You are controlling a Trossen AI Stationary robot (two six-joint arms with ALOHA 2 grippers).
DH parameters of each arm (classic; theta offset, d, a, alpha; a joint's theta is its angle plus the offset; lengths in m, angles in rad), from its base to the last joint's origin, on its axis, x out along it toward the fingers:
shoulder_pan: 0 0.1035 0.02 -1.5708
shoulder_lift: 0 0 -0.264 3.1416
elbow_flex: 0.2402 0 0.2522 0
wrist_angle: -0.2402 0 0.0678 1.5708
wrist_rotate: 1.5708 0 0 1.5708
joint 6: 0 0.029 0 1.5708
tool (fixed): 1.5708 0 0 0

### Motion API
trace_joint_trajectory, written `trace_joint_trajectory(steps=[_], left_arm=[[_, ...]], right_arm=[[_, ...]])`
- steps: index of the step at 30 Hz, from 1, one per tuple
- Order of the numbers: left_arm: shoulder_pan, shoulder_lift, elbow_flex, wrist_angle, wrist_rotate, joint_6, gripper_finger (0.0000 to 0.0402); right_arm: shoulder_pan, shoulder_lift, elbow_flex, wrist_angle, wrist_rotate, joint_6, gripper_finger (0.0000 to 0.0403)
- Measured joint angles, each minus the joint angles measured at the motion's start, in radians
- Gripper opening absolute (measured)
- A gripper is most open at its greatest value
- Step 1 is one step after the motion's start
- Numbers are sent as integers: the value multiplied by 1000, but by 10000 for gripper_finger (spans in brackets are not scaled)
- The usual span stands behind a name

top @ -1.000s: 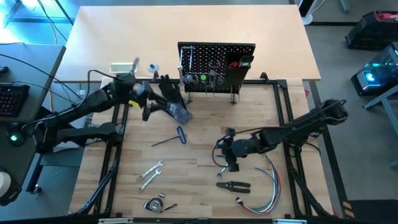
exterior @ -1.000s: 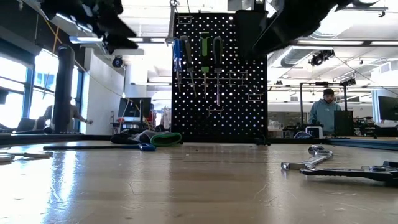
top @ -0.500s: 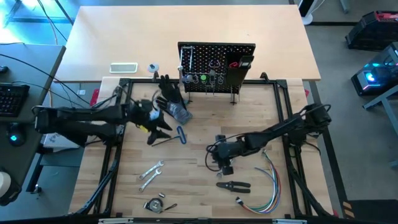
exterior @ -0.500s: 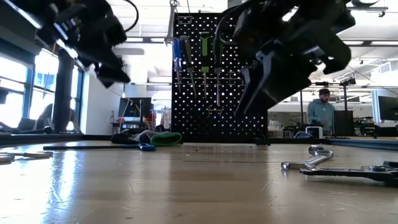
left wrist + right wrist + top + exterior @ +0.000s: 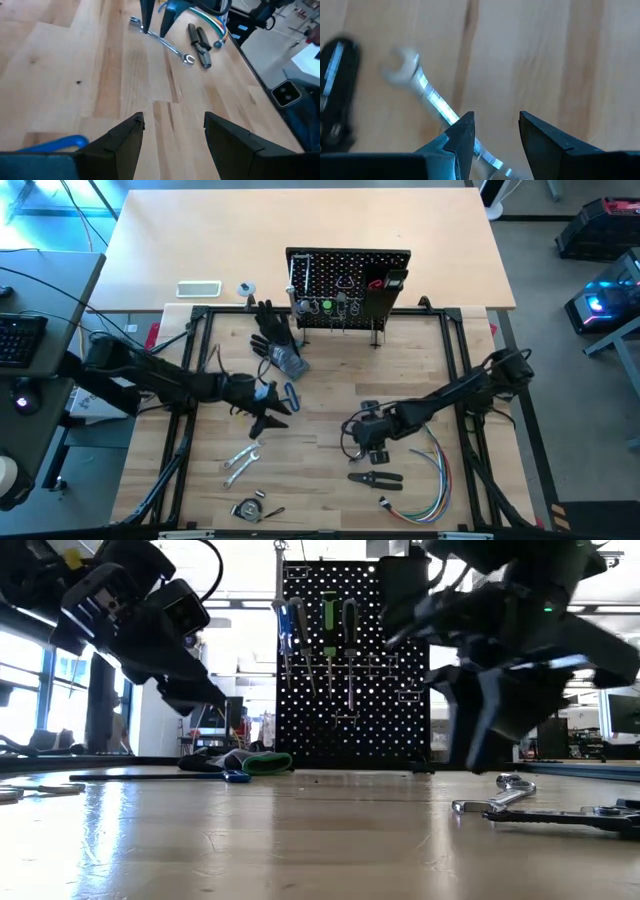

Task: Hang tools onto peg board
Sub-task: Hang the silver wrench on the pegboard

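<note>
The left gripper [image 5: 268, 417] hangs low over the middle of the wooden desk [image 5: 320, 390]. Its jaws are open with a clear gap, and nothing is in them. Only bare wood shows between the two dark fingers [image 5: 127, 137]. The blue-handled hex key [image 5: 289, 396] lies flat on the desk just beside this gripper. Its blue loop shows at the edge of the left wrist view [image 5: 55, 144]. The right gripper [image 5: 372, 442] is down low on the right side of the desk. Its jaws are partly open, with one finger over a silver wrench [image 5: 431, 106] that lies flat on the wood. The jaws are not closed on the wrench, and I cannot tell if they touch it. The black pliers [image 5: 375, 477] lie on the desk just in front of that gripper, near a bundle of coloured wires [image 5: 425, 490]. Two more silver wrenches [image 5: 241, 459] lie near the front left of the desk. The peg board [image 5: 348, 285] stands upright at the back of the desk. Some tools hang on it already, among them a green-handled one [image 5: 329, 628] and a blue-handled one [image 5: 285, 630]. A black glove [image 5: 272, 328] lies on the desk to the left of the board.
</note>
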Motion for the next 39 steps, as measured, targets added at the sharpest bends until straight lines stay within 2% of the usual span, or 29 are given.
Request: trace_joint_trajectory(steps=[8,15,19,25,33,39], left_arm=[[-73,268,61,214,-87,10,202],[-94,489,228,220,-88,88,202],[-96,556,298,198,-87,89,202],[-94,491,315,-5,-93,95,192],[-132,297,315,-441,-96,47,166],[-243,149,313,-751,-194,-88,164]], right_arm=[[67,0,0,-164,12,25,149],[72,-15,0,-182,41,-28,149],[69,-15,0,-132,41,-66,149],[69,-15,0,-87,23,-99,149],[69,-12,0,66,5,-179,149],[53,-12,-2,121,18,-198,149]])
